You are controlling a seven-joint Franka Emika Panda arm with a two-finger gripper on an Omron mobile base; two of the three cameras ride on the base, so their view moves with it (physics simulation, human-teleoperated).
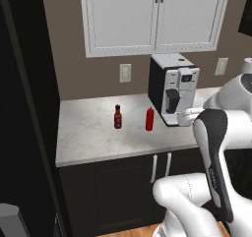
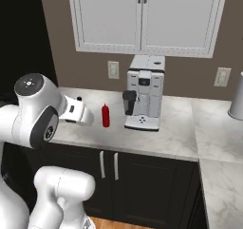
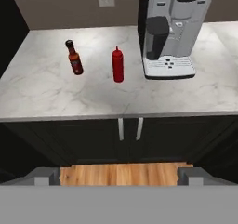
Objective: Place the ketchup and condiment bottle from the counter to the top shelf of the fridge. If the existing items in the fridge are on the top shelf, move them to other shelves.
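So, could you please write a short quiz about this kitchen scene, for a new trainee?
1. True or false: the ketchup bottle lies on its side on the counter.
2. Which thing stands nearest to the ketchup bottle on its right in the hand view? A) the coffee machine B) a toaster C) a kettle
3. Fill in: the gripper hangs in front of the counter with its jaws ____, holding nothing.

Key
1. False. It stands upright, and so does the dark condiment bottle to its left, apart from it.
2. A
3. open
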